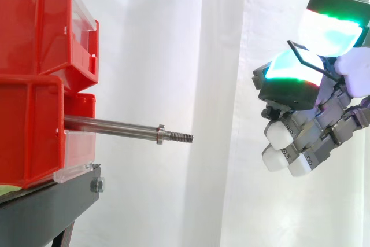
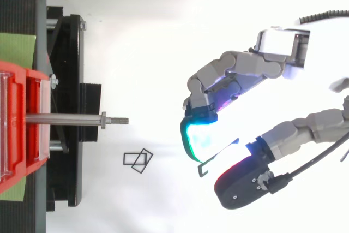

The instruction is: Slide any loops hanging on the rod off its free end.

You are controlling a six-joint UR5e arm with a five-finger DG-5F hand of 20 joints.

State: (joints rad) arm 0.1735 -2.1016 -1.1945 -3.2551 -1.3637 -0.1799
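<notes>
- At the left of the frame you have the stacked red bins (image 1: 34,85) on the black stand (image 1: 52,212). They anchor the rod's fixed end, so nothing can leave that way.
- The rod (image 1: 115,125) juts out level from between the bins toward the middle of the frame. Its collar (image 1: 161,134) and threaded free end (image 1: 180,137) point at the hand, the only exit for a loop. You can see nothing hanging on the rod, so the sliding-off part looks done.
- Below and right of the rod tip in the top view, two loose loops (image 2: 137,160) lie overlapped on the white surface, just beside the stand's edge and well apart from the hand.
- The white curtain (image 1: 219,85) fills the gap between rod tip and hand, and nothing stands in the way there.
- At the right of the frame the hand (image 1: 312,125) hangs well apart from the free end. Two glowing fingertips (image 1: 292,65) are apart, with a thin black loop (image 2: 221,151) on the lower one, while the other fingers are curled beneath. The lower fingertip keeps the wire frame from dropping. You probably only need to release it, clear of the rod.
</notes>
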